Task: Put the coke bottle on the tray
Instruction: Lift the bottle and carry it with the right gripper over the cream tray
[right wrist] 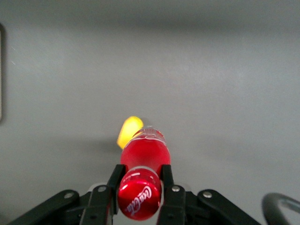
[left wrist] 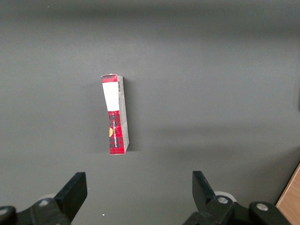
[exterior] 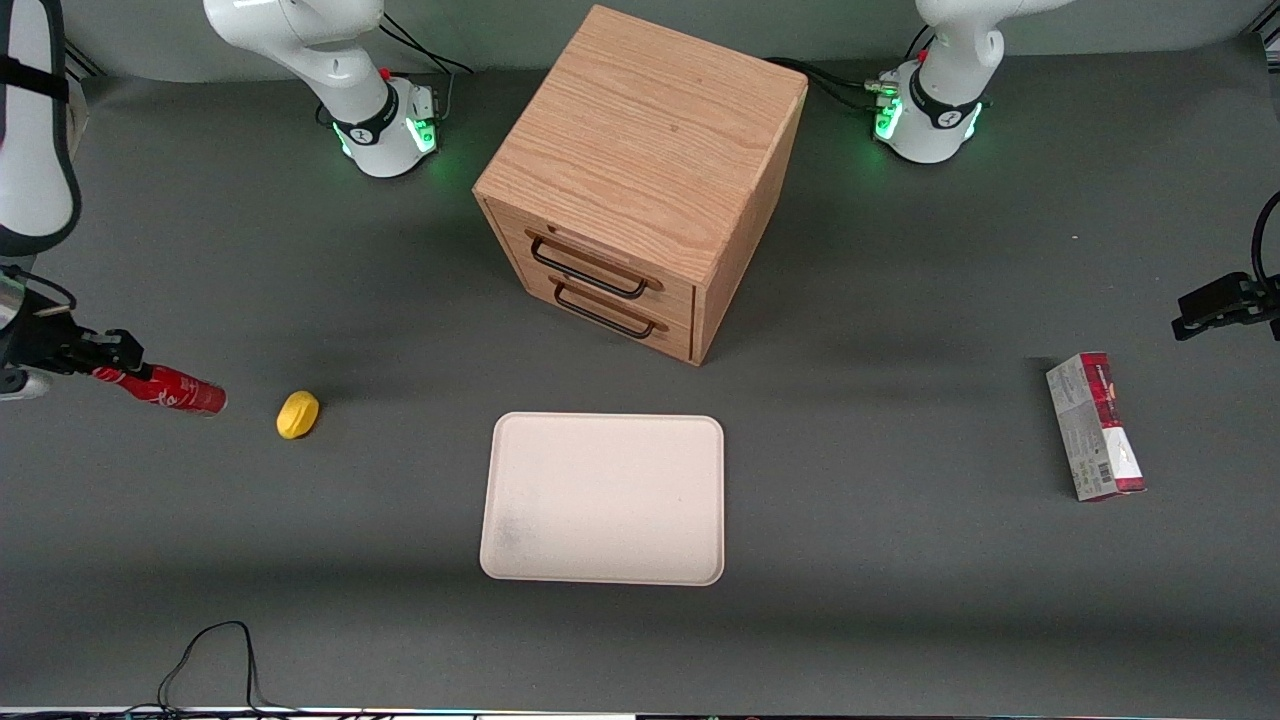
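The coke bottle (exterior: 172, 391), small, glossy red with white script, is held nearly level by its neck, above the table at the working arm's end. My gripper (exterior: 118, 362) is shut on it. In the right wrist view the gripper (right wrist: 139, 177) has a black finger on each side of the bottle (right wrist: 145, 152), whose red cap faces the camera. The tray (exterior: 603, 498), pale cream-pink with a low rim, lies flat in the middle of the table, nearer the front camera than the cabinet, well apart from the bottle.
A small yellow object (exterior: 298, 414) lies on the table between bottle and tray; it also shows in the right wrist view (right wrist: 129, 131). A wooden drawer cabinet (exterior: 640, 180) stands mid-table. A red-and-grey carton (exterior: 1094, 426) lies toward the parked arm's end.
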Available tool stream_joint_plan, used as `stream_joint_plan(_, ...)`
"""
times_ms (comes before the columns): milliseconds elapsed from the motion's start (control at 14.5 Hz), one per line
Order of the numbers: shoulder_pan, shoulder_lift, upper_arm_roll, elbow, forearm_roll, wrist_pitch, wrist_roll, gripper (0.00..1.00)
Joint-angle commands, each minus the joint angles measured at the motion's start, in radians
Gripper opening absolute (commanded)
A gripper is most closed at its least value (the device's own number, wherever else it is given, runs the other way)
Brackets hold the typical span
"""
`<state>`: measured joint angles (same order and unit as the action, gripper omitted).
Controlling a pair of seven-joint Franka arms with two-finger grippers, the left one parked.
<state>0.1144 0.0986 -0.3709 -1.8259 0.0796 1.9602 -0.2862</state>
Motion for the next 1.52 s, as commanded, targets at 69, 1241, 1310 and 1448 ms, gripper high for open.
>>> stream_joint_plan(69, -0.004, 0.171, 0.114, 0.36, -0.047, -0.2, 0.256, 0.0)
stream_joint_plan(1241, 0.189, 0.697, 0.48, 0.844, -0.191, -0.029, 0.932, 0.0)
stream_joint_plan(1310, 0.197, 0.725, 0.48, 0.844, -0.202, 0.0, 0.933, 0.0)
stream_joint_plan(1448, 0.205, 0.765, 0.48, 0.843, -0.21, 0.037, 0.932, 0.0)
